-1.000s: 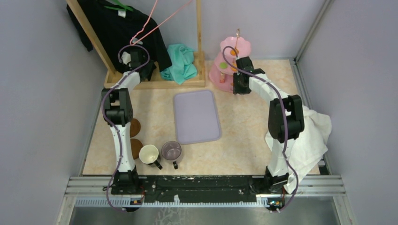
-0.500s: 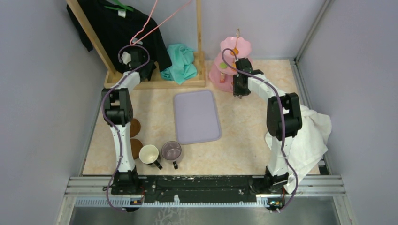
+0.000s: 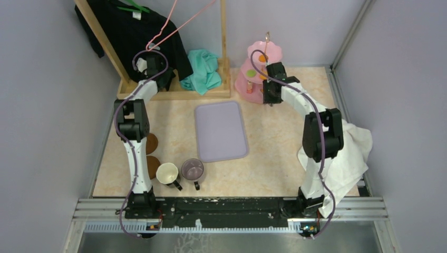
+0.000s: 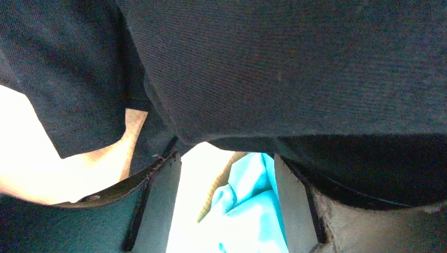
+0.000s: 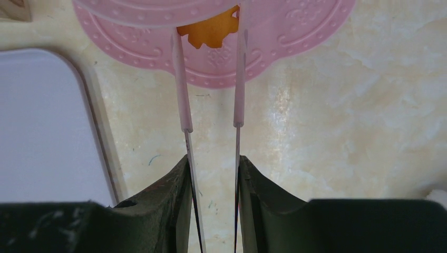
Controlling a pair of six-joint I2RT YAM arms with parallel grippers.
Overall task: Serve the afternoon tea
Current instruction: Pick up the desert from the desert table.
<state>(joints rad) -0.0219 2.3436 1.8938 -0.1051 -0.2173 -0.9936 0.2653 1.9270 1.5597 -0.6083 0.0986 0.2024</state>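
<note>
Right wrist view: right gripper (image 5: pixel 211 171) clamped on pink-tipped tongs (image 5: pixel 181 79), tips either side of an orange sweet (image 5: pixel 208 32) on the pink three-tier stand (image 5: pixel 300 26), top of frame. Top external view: stand upper right, cream mug (image 3: pixel 167 172), greyish-purple mug (image 3: pixel 192 169) and brown coasters (image 3: pixel 151 142) lower left. Left gripper (image 4: pixel 226 203) spread apart beneath a black garment (image 4: pixel 290 68), teal cloth (image 4: pixel 253 182) beyond.

White arms (image 3: pixel 136 163), black joints (image 3: pixel 132 120) (purple cables (image 3: pixel 318 158) trailing each).
</note>
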